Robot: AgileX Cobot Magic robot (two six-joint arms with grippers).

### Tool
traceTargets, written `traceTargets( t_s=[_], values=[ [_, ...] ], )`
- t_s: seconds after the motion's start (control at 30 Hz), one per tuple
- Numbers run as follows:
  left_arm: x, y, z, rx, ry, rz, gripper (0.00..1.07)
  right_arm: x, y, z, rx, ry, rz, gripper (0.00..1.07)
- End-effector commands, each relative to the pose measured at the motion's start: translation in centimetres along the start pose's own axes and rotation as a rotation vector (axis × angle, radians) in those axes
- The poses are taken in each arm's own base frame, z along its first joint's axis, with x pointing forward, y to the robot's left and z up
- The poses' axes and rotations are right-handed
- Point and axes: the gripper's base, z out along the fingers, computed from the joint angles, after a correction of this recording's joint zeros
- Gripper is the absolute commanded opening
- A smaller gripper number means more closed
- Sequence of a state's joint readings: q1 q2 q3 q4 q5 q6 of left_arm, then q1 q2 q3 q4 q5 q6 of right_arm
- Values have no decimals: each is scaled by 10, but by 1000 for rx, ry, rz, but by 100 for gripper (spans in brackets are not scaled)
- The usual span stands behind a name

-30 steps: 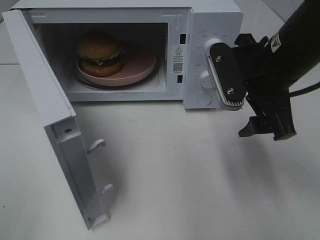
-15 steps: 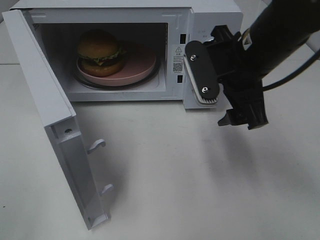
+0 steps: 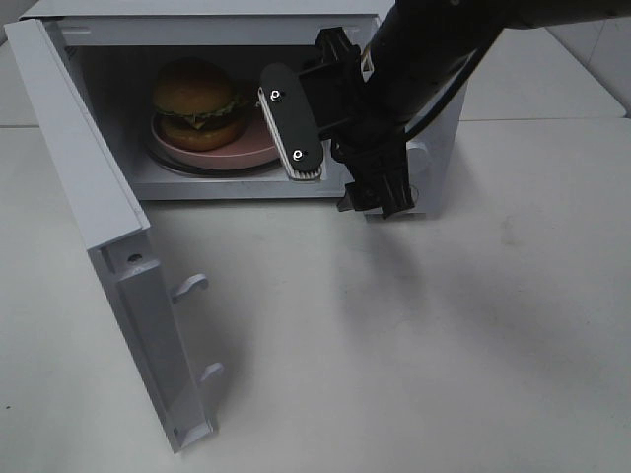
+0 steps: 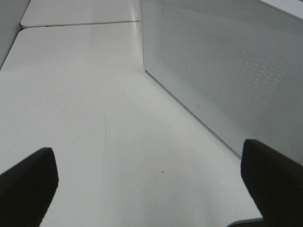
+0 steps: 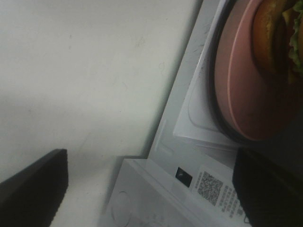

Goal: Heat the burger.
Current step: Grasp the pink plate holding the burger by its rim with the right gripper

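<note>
The burger (image 3: 194, 103) sits on a pink plate (image 3: 268, 148) inside the open white microwave (image 3: 419, 30), toward the left of the cavity. My right gripper (image 3: 333, 169) hangs open in front of the cavity's right edge, covering the control panel, and holds nothing. In its wrist view the burger (image 5: 274, 38) and plate (image 5: 239, 90) show at the edge, beyond the open right gripper (image 5: 149, 189). My left gripper (image 4: 149, 189) is open over bare table beside the microwave's perforated side wall (image 4: 227, 71). The exterior view does not show the left arm.
The microwave door (image 3: 89, 197) swings wide open to the front left, its latch hooks (image 3: 189, 286) sticking out. A label with a QR code (image 5: 209, 187) sits on the frame beside the cavity. The white table (image 3: 394, 345) spreads in front.
My right arm has swept left across the microwave's front, from beside the control knobs to the right edge of the open cavity. Burger, plate and door have stayed put.
</note>
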State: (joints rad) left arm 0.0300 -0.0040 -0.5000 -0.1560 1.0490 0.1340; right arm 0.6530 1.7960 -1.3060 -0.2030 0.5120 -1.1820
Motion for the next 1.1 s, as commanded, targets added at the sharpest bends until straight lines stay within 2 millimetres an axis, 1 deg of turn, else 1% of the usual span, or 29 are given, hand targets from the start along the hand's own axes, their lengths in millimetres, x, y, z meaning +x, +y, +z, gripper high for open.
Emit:
traceTargets(
  t_s=[0.03, 0.1, 0.17, 0.23, 0.27, 0.33, 0.37, 0.47, 0.53, 0.6, 0.63, 0.67, 0.7, 0.77, 0.8, 0.83, 0.87, 0.93, 0.97, 1.1],
  values=[
    [1, 0, -2, -5, -30, -7, 100, -3, -6, 4, 23, -6, -5, 89],
    [1, 0, -2, -5, -30, -7, 100, -4, -9, 5, 37, -12, -4, 89],
    [1, 0, -2, -5, -30, -7, 100, -6, -17, 11, 70, -16, -17, 88],
    [1, 0, -2, -5, -30, -7, 100, -7, -18, 13, 77, -16, -22, 88],
    [1, 0, -2, -5, -30, -7, 100, -8, -22, 18, 93, -22, -23, 88],
    [1, 0, -2, -5, -30, -7, 100, -9, -23, 20, 96, -24, -24, 88],
    [1, 0, -2, -5, -30, -7, 100, -10, -25, 26, 95, -24, -24, 87],
    [1, 0, -2, -5, -30, -7, 100, -11, -27, 28, 95, -24, -24, 87],
    [1, 0, -2, -5, -30, -7, 100, -13, -31, 37, 99, -27, -24, 86],
    [1, 0, -2, -5, -30, -7, 100, -14, -33, 39, 105, -30, -23, 86],
    [1, 0, -2, -5, -30, -6, 100, -15, -34, 44, 114, -37, -20, 86],
    [1, 0, -2, -5, -30, -6, 100, -15, -34, 44, 114, -37, -20, 86],
    [1, 0, -2, -5, -30, -7, 100, -17, -36, 49, 116, -40, -20, 86],
    [1, 0, -2, -5, -30, -7, 100, -17, -36, 52, 114, -40, -20, 86],
    [1, 0, -2, -5, -30, -7, 100, -18, -36, 58, 107, -38, -21, 86],
    [1, 0, -2, -5, -30, -7, 100, -18, -36, 58, 107, -38, -21, 86],
    [1, 0, -2, -5, -30, -7, 100, -18, -37, 63, 103, -37, -21, 86],
    [1, 0, -2, -5, -30, -7, 100, -19, -37, 66, 100, -36, -21, 85],
    [1, 0, -2, -5, -30, -7, 100, -21, -37, 72, 95, -37, -23, 85],
    [1, 0, -2, -5, -30, -7, 100, -26, -40, 79, 96, -41, -25, 84]
  ],
)
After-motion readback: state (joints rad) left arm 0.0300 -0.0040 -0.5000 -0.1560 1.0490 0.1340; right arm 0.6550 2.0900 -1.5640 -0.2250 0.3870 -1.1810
